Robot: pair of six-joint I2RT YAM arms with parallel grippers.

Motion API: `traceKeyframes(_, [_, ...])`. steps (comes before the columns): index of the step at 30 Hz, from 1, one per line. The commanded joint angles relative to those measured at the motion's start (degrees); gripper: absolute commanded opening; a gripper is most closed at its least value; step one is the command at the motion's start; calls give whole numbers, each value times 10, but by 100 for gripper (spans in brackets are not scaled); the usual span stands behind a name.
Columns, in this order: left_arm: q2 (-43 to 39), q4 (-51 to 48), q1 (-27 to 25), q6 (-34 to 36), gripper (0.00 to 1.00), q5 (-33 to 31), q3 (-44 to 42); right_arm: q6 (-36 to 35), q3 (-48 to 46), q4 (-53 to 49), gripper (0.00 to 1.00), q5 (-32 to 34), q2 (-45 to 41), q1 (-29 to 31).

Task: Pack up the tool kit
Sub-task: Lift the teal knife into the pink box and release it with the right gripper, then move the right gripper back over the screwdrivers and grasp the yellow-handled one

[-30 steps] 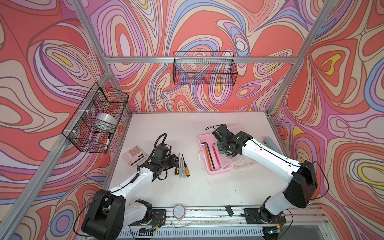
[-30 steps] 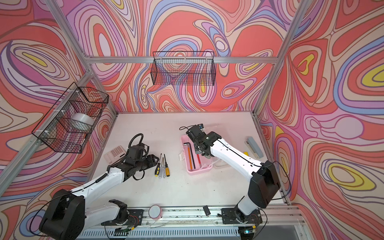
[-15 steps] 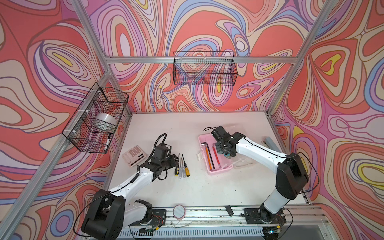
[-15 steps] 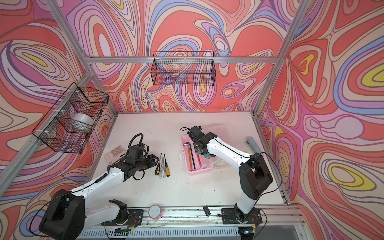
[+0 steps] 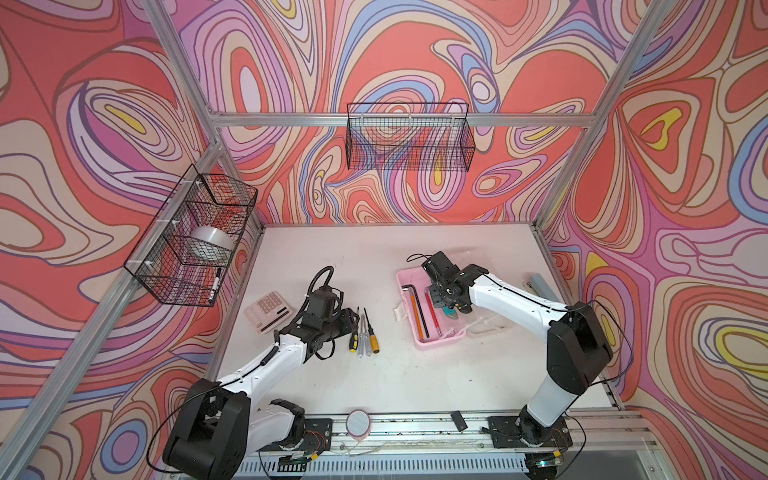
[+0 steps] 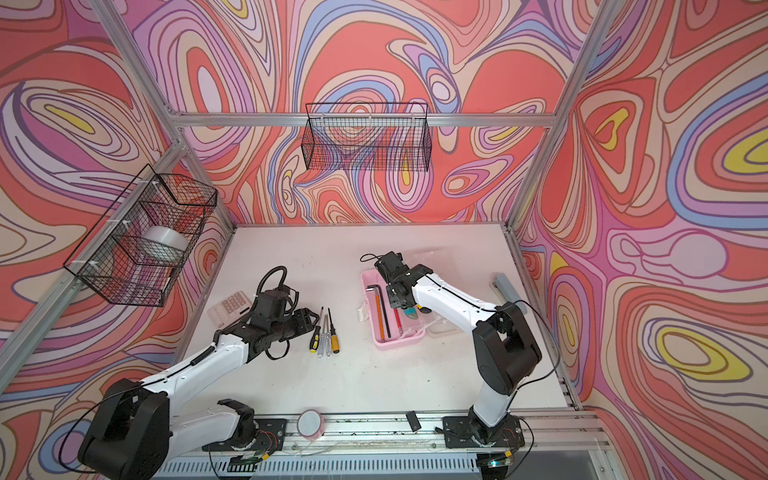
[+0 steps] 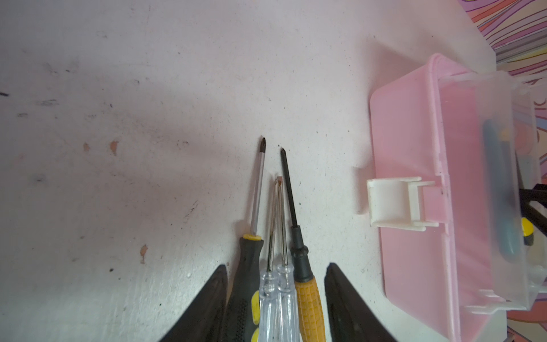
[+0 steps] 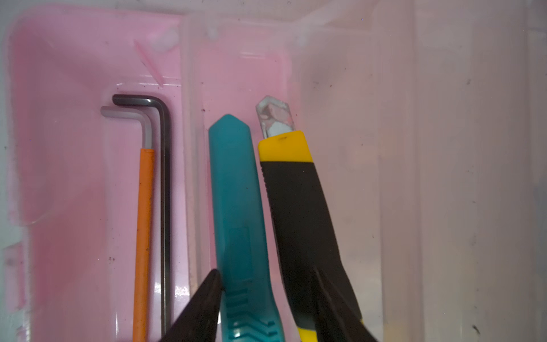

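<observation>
There are four screwdrivers [image 7: 248, 266]: one with a black-and-yellow handle, two with clear handles and one with an orange handle. There is one pink case [image 7: 405, 133], and in it two hex keys [image 8: 164, 207], one teal tool [image 8: 236, 207] and one black-and-yellow utility knife [image 8: 299, 207]. There are two wire baskets [image 5: 409, 137]; one of them holds one roll of tape [image 5: 212, 241] and one marker [image 5: 215, 284]. There is also one calculator [image 5: 269, 309], one grey-blue bar [image 5: 542, 284] and one round pink-rimmed disc [image 5: 358, 423].

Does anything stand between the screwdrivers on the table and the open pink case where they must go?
Nothing visible. Only bare table lies between the screwdrivers and the pink case; its white handle juts toward them, and its translucent lid lies open on the far side.
</observation>
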Motion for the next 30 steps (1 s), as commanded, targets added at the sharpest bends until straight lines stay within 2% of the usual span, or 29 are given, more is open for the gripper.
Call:
traceKeyframes(1, [-9, -13, 3, 7, 54, -3, 15, 9, 26, -17, 51, -6, -31, 1])
traceKeyframes(8, [-18, -14, 3, 8, 54, -15, 12, 32, 70, -22, 48, -49, -93, 17])
traceKeyframes(13, [0, -21, 3, 13, 54, -5, 31, 64, 93, -7, 48, -40, -112, 91])
traceKeyframes(19, [-6, -17, 3, 6, 54, 7, 35, 96, 116, 5, 48, -11, -89, 185])
traceKeyframes(26, [2, -23, 2, 10, 54, 12, 36, 123, 110, 60, 46, -70, -36, 234])
traceKeyframes(30, [6, -28, 2, 14, 54, 23, 35, 132, 125, 66, 44, -77, 13, 255])
